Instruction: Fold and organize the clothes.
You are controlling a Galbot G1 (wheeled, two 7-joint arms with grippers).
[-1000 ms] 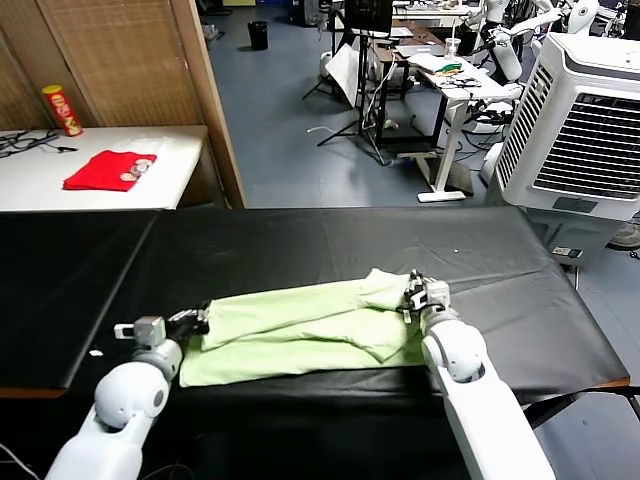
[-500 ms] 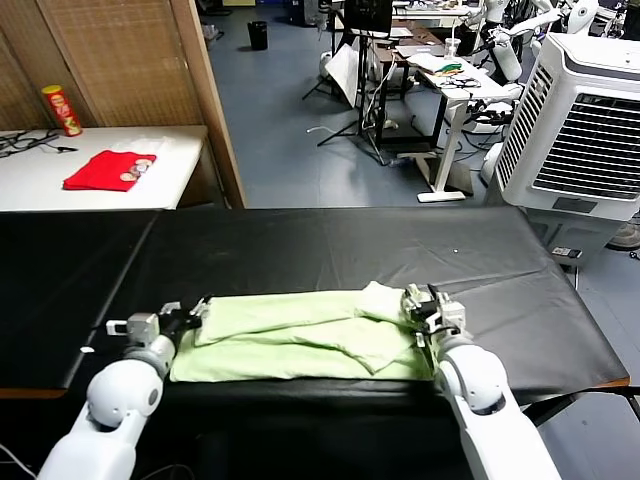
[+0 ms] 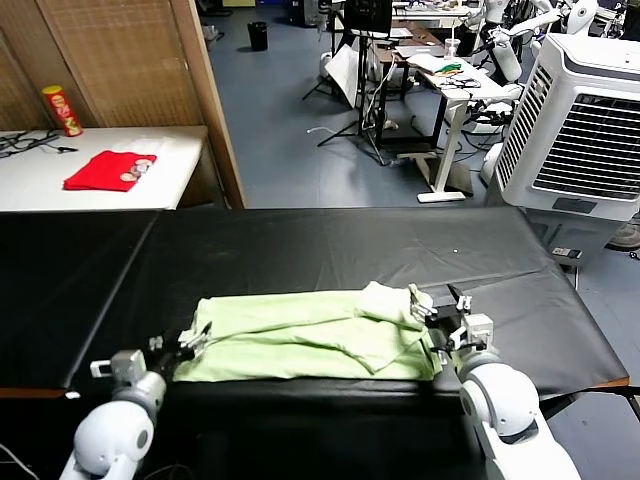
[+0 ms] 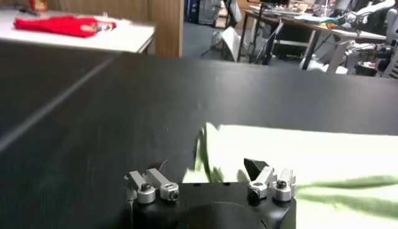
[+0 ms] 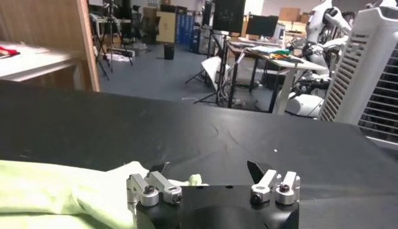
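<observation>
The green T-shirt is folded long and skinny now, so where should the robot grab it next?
Probably at its two short ends. The green T-shirt lies as a long strip across the black table, one end beside each open claw: left claw, right claw. Coming in from the sides, each could pinch an end's near corner.

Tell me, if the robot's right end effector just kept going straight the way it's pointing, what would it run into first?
Probably nothing soon. The right end effector, open, points across the bare black table with only the edge of the green T-shirt off to one side. Past the table's far edge lies open floor, though depth is hard to judge.
</observation>
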